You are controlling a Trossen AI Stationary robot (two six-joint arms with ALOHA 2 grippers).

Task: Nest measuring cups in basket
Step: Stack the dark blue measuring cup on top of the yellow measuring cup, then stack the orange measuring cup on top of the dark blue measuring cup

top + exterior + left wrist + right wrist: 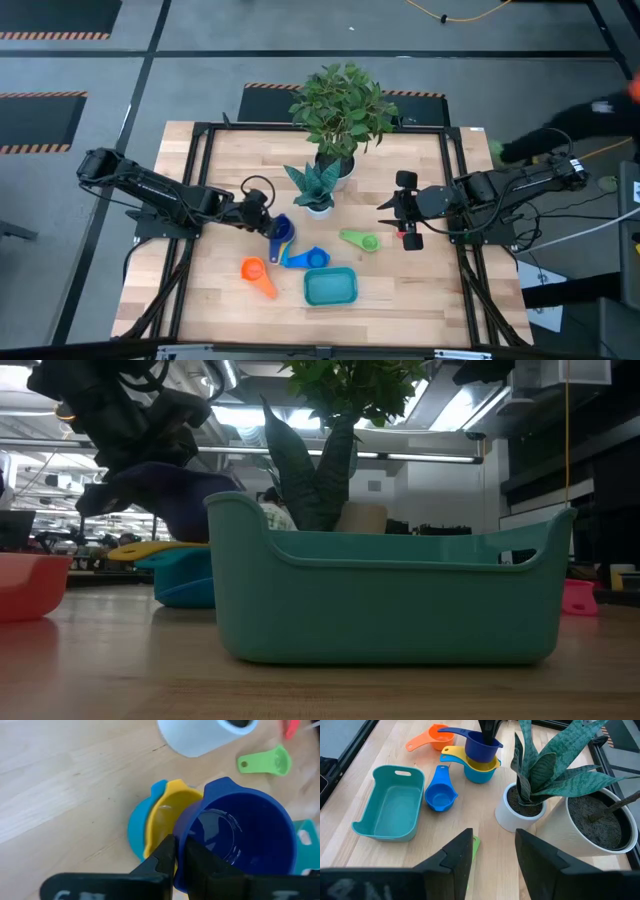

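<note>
1. Beside the small plant pot point(520, 815), the left tool point(268, 228) is clenched on the dark blue measuring cup point(481, 746), above the yellow cup point(472, 762).
2. Right tool point(408, 210) hovers released near the green cup point(360, 240).
3. Teal basket point(331, 287) sits empty on the tabletop point(420, 290).

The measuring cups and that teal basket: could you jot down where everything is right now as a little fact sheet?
Basket: teal basket, no cups in it
Stack: dark blue cup above yellow cup and light blue cup
Left gripper: shut on the dark blue cup's rim
Loose cups: blue cup beside basket, orange cup, green cup
Right gripper: open, waiting above the table
Plants: two white pots behind the cups
</note>
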